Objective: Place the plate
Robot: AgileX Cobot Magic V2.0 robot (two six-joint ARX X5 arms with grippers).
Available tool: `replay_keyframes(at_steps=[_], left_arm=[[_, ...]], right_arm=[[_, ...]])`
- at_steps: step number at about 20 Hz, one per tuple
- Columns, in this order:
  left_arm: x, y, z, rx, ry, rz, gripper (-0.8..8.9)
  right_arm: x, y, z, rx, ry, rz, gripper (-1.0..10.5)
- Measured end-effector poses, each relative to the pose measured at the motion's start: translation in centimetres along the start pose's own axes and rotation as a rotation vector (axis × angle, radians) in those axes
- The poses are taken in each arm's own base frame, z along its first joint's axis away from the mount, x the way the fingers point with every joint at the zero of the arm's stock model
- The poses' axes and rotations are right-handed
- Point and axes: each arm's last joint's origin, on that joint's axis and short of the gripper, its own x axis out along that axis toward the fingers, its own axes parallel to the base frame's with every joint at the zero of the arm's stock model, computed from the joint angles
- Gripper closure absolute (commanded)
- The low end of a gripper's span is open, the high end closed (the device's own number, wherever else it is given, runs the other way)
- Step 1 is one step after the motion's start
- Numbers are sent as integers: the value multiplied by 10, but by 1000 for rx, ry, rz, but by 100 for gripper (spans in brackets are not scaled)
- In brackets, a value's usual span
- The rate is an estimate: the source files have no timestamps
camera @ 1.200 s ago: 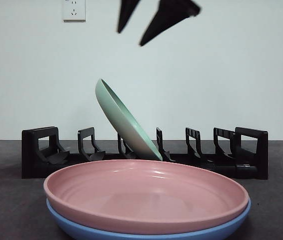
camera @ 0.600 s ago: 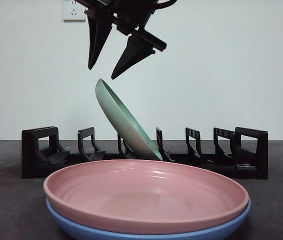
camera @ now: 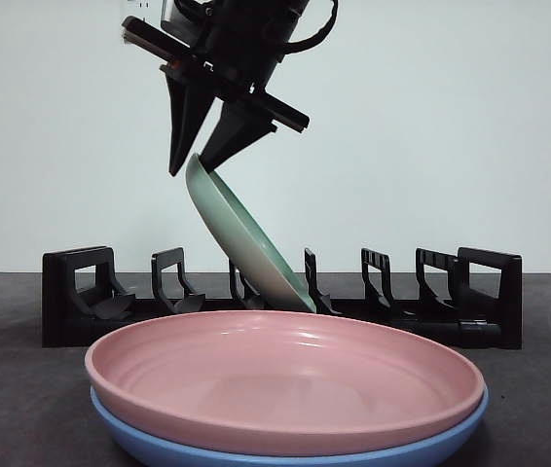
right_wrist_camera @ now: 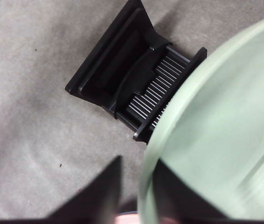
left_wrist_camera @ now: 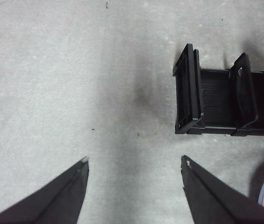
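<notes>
Front view: right gripper (camera: 193,165) has its jaws apart astride the top rim of the green plate (camera: 246,243) leaning in the rack (camera: 280,309). Right wrist: rim between the jaws, so clamp squarely. Left gripper (left_wrist_camera: 134,165) waits, jaws spread wide over bare tabletop (left_wrist_camera: 52,70)

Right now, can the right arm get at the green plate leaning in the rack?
Probably yes: the right gripper already straddles the green plate's top rim, jaws open on either side, with nothing between them.
</notes>
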Motion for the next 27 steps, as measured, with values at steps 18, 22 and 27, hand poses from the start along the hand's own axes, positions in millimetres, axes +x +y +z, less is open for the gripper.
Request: replay_keyframes(at_steps=[18,22,27], left_arm=[[0,0,0,0,-1,0,501],[0,0,0,-15,-1,0,501],[0,0,0,-24,0,0,501]], right_arm=[[-128,46,-14,-263,-91,25,934],[-153,44,-56,-321,-168,24,934],[-169,21,-132,-358,-246,-117,934]])
